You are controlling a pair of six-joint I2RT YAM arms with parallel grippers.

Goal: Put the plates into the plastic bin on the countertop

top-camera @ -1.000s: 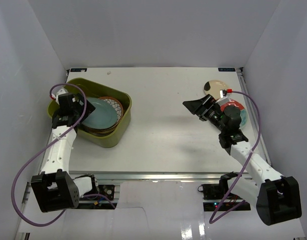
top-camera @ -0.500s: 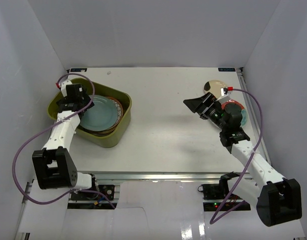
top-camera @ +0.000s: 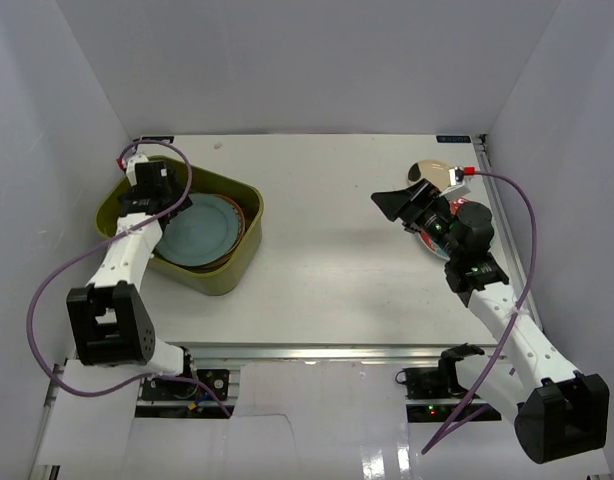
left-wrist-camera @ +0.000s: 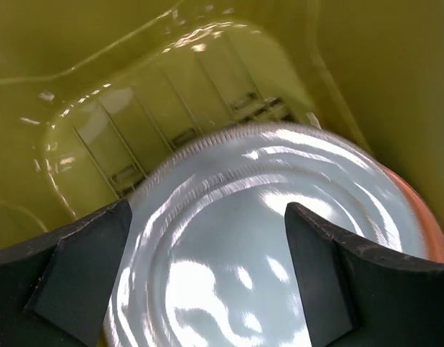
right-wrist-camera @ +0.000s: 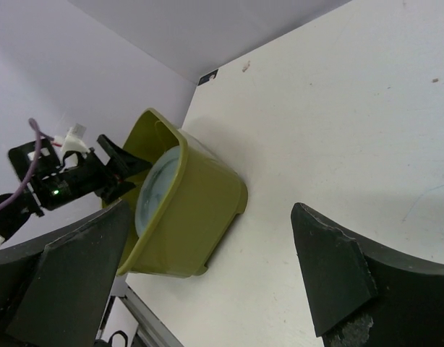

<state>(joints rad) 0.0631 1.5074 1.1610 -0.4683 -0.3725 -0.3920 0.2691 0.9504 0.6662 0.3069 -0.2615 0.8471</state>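
Note:
The olive-green plastic bin (top-camera: 227, 268) stands on the left of the white countertop (top-camera: 317, 250). It holds a stack of plates with the grey-blue plate (top-camera: 199, 230) on top and a brown-rimmed plate (top-camera: 239, 208) under it. My left gripper (top-camera: 159, 200) hangs inside the bin, open and empty just above the grey-blue plate (left-wrist-camera: 244, 238). My right gripper (top-camera: 394, 205) is open and empty above the countertop right of centre. Behind it lie the cream plate with a dark patch (top-camera: 432, 171) and the red plate (top-camera: 479, 214), partly hidden by the arm.
The right wrist view looks across bare countertop (right-wrist-camera: 338, 116) to the bin (right-wrist-camera: 200, 217) and the left arm (right-wrist-camera: 70, 177). The bin's ribbed floor (left-wrist-camera: 157, 108) shows beyond the stack. White walls enclose the table on three sides.
My left gripper has moved toward the bin's far left corner, over the stack. My right gripper has drifted slightly right and back. Both stay open.

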